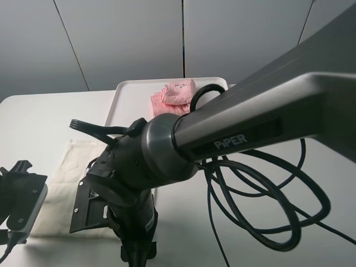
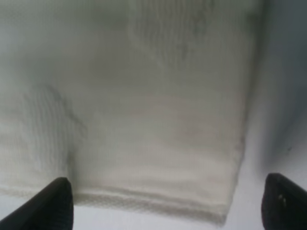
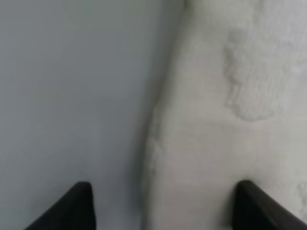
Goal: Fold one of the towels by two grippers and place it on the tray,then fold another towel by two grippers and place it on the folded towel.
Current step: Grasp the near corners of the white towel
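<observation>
The cream towel lies flat on the table, left of centre. In the left wrist view my left gripper is open wide over a corner of the cream towel, with one fingertip over the cloth and the other past its edge. My right gripper has its jaws apart and straddles a side edge of the towel. The big right arm hides that side of the towel from above. On the white tray at the back rests the pink folded towel.
The left arm's wrist sits at the lower left, by the table's front edge. Black cables loop over the table's right half. Grey wall panels stand behind the table.
</observation>
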`<control>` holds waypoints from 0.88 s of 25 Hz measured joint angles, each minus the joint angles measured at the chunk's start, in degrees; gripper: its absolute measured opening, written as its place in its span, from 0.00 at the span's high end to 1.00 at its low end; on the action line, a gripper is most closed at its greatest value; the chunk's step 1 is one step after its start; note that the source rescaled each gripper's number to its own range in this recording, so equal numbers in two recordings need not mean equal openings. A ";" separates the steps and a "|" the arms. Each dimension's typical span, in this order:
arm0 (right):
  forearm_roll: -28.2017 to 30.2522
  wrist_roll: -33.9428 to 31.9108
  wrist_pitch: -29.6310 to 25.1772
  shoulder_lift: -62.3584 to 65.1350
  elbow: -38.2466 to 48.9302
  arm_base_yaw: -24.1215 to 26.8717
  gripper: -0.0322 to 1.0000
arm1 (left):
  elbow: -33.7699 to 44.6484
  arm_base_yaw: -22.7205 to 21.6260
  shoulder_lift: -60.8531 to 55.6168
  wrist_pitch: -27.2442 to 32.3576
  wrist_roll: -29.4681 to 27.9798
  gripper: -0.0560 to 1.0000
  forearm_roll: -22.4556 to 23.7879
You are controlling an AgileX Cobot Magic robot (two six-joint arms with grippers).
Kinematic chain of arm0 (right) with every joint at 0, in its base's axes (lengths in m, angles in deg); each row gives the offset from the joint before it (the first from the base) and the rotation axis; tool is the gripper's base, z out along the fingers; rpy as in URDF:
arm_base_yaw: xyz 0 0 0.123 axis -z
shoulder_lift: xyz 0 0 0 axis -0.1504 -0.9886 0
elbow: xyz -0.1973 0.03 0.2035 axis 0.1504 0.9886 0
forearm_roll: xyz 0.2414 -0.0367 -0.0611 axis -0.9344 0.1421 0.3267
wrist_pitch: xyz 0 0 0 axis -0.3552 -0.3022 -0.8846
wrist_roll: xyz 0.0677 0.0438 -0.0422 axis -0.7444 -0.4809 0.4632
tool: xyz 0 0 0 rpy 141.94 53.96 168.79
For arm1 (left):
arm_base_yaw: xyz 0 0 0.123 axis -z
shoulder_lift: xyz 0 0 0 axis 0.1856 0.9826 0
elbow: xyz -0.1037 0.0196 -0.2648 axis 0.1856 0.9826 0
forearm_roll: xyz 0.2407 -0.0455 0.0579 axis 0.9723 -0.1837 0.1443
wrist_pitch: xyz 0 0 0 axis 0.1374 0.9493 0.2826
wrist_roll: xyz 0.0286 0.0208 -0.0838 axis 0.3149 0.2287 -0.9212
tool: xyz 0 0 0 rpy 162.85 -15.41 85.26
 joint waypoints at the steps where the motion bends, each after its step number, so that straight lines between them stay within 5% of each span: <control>1: 0.00 0.00 0.14 0.00 0.00 0.00 0.41 | 0.00 0.00 0.00 0.00 0.00 0.00 0.00; 15: 0.00 -0.11 0.73 0.00 0.00 0.00 0.44 | 0.00 0.00 0.00 0.00 2.41 0.00 -0.14; 22: 0.35 -0.11 1.39 0.00 0.00 0.00 0.44 | 0.56 3.66 0.00 -0.26 2.54 0.00 0.13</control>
